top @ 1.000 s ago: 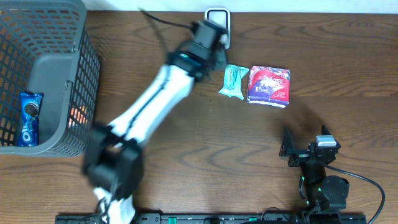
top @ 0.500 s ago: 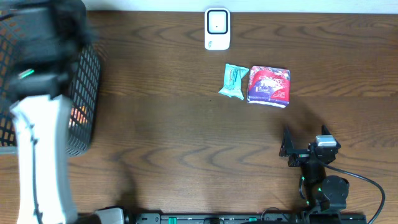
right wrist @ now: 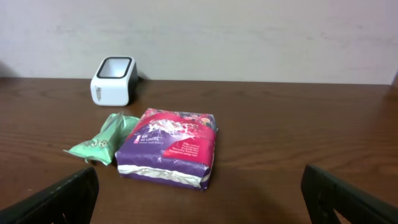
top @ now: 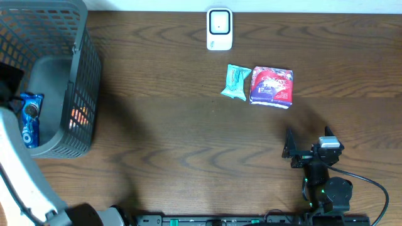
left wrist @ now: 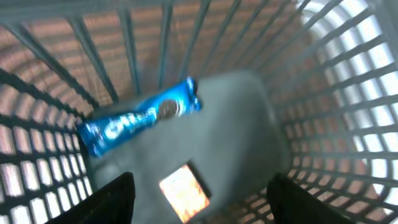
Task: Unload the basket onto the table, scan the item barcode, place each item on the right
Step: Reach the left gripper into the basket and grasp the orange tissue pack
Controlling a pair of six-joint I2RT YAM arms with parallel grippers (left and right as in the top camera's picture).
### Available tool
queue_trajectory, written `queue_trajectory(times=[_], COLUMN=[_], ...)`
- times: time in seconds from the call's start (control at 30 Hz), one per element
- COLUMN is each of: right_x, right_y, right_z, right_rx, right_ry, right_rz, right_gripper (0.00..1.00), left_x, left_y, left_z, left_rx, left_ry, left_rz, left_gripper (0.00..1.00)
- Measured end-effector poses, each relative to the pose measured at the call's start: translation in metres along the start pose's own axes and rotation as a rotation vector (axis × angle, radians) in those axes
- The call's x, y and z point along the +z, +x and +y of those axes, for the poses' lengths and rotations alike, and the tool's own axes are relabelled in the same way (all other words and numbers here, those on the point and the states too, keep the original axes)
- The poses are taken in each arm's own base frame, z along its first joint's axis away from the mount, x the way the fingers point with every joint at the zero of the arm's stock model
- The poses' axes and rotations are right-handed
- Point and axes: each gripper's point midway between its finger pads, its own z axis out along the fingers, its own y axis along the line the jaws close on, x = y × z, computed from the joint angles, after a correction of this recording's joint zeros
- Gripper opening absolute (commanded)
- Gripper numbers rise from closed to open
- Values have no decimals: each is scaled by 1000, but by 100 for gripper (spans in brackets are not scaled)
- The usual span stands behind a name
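A: Status at that frame? Refs off the scanner [top: 219, 28].

B: Biggest first. The basket [top: 89, 69] sat well apart from the scanner, on the left-arm side. The left gripper [left wrist: 200, 186] hung inside it, looking down. Its fingers [left wrist: 117, 199] stood apart with nothing clamped.

A: Right side?

B: The right gripper [right wrist: 199, 190] sat well in front of the scanner, toward the robot. Jaws were at full spread, empty.

A: Items?

B: The red-purple pack [top: 272, 86] lay near the scanner, robot-ward and to the right-arm side. The Oreo pack [left wrist: 140, 118] was on the basket floor, far from the scanner. The green packet [top: 237, 81] lay just in front of the scanner. The small orange packet [left wrist: 185, 193] was also in the basket, far from the scanner.

A: So, the step?

B: My read: the pair by the scanner was done and the basket pair was unscanned. The left arm needed to reach down to the basket floor, then take the Oreo pack. Best to grip it by the edges so the fingers didn't cover the code. No barcode was visible, so expect to turn it at the scanner window and hold it flat and steady.
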Motion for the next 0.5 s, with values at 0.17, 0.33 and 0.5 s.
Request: queue_trajectory(times=[0.17, 0.33, 0.5], right_x=[0, 0, 0], right_y=[0, 0, 0], right_z=[0, 0, 0], right_rx=[0, 0, 0], right_ry=[0, 0, 0], right_rz=[0, 0, 0], right_gripper=[99, 99, 99], left_x=[42, 75, 105], left_y=[27, 49, 75], left_z=[-4, -4, 1], left_rx=[-17, -19, -7], left_ry=[-24, -63, -125], left_rz=[154, 261, 358], left_gripper=[69, 70, 71])
